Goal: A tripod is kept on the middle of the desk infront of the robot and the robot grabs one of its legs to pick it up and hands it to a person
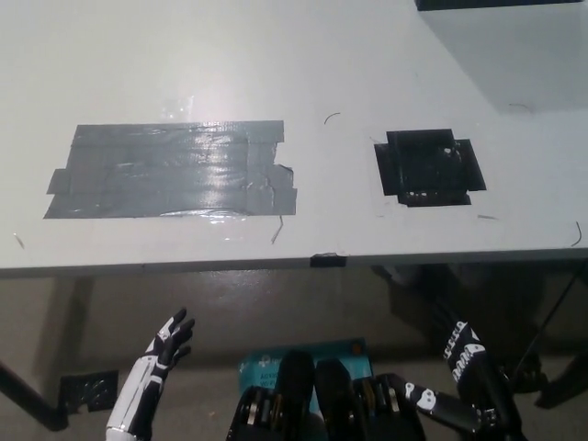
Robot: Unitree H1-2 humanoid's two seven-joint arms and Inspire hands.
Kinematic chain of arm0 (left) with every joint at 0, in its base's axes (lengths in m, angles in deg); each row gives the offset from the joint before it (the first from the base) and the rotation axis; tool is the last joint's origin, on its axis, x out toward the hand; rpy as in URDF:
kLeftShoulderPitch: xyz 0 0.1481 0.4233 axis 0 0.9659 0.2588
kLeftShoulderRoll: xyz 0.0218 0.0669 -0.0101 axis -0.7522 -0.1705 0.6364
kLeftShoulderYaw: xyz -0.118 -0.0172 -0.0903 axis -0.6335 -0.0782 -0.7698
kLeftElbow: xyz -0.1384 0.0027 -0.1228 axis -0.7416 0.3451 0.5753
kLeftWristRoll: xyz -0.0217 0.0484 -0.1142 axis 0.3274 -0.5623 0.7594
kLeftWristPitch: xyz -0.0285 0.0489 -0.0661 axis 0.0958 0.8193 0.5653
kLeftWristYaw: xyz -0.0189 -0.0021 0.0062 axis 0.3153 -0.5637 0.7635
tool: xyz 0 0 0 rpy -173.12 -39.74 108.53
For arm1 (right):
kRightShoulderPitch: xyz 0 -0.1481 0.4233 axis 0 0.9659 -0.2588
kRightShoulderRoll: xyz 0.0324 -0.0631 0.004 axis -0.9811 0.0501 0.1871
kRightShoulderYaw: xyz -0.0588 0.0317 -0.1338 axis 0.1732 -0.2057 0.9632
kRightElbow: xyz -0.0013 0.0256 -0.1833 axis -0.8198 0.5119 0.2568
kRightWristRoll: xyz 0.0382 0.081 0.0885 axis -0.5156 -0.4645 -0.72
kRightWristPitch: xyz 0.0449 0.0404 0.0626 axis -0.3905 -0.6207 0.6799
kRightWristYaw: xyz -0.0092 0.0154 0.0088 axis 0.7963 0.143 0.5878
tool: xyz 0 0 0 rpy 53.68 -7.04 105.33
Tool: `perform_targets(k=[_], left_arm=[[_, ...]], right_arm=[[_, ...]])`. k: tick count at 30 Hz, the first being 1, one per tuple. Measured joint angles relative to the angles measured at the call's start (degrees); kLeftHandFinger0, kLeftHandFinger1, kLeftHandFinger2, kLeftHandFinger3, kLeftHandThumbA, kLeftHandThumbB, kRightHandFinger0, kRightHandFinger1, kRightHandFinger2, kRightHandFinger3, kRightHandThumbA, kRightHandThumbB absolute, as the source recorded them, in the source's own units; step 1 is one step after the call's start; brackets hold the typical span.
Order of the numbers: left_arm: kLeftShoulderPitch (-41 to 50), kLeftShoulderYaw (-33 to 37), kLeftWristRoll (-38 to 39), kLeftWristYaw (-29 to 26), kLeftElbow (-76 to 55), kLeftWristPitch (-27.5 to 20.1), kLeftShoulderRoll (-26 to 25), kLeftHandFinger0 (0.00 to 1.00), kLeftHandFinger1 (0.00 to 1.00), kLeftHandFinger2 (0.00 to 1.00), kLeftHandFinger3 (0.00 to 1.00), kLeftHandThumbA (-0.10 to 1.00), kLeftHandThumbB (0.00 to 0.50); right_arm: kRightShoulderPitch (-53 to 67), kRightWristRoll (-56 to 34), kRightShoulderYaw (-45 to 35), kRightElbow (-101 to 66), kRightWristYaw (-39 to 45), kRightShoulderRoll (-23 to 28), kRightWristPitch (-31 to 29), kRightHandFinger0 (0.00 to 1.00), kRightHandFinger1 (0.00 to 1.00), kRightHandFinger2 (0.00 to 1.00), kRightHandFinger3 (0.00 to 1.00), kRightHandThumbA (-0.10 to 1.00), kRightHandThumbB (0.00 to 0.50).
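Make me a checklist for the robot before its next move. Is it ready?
1. Is the tripod on the desk? Not ok: none is in view.
2. Is the left hand free? Ok: it is open and holds nothing.
3. Is the right hand free? Cannot tell: it is dark against the floor.
4. Are the hands above the desk? Not ok: both sit below its near edge.
5. Is a person waiting? Cannot tell: none is in view.
6. What is on the desk top? Ok: only grey tape and black tape show.

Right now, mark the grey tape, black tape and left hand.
grey tape [170, 172], head view, middle of the patch.
black tape [427, 167], head view, middle of the patch.
left hand [166, 341], head view, palm.
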Motion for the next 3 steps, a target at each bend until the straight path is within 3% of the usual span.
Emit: perform_targets(k=[3], left_arm=[[-0.36, -0.05, -0.03, -0.02, 0.00, 0.00, 0.00, 1.00, 1.00, 1.00, 1.00, 1.00, 0.198]], right_arm=[[-0.22, 0.04, -0.12, 0.00, 0.36, -0.01, -0.02, 1.00, 1.00, 1.00, 1.00, 0.90, 0.114]])
